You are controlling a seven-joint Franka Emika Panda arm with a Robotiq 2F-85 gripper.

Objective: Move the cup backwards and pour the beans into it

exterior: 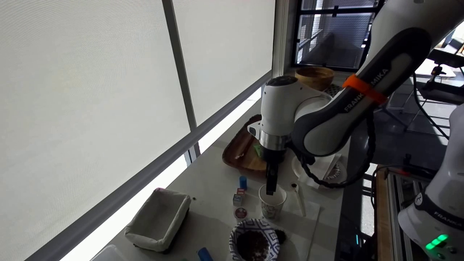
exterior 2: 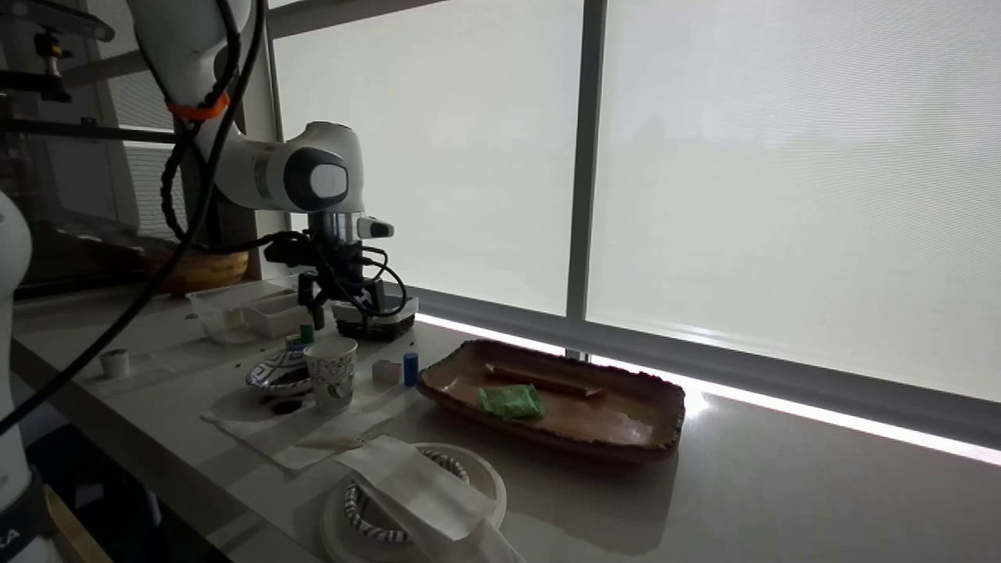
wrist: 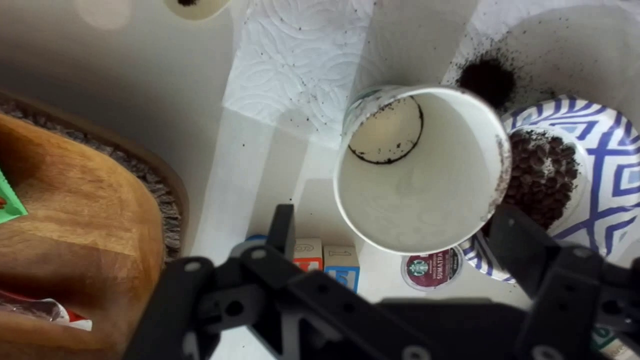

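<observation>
Because your gripper (wrist: 394, 216) gapes wide and empty, centre it over the cup (wrist: 422, 172) right of middle in the wrist view, then squeeze lightly.

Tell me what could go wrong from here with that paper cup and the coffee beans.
The pincer is open, and one finger overlaps the patterned paper bowl in the wrist view; coming down, it might knock the bowl and spill its coffee beans. The paper cup shows only dark residue inside, so it may tip or crumple easily. The bowl is wider than the cup's mouth, so beans could miss.
</observation>
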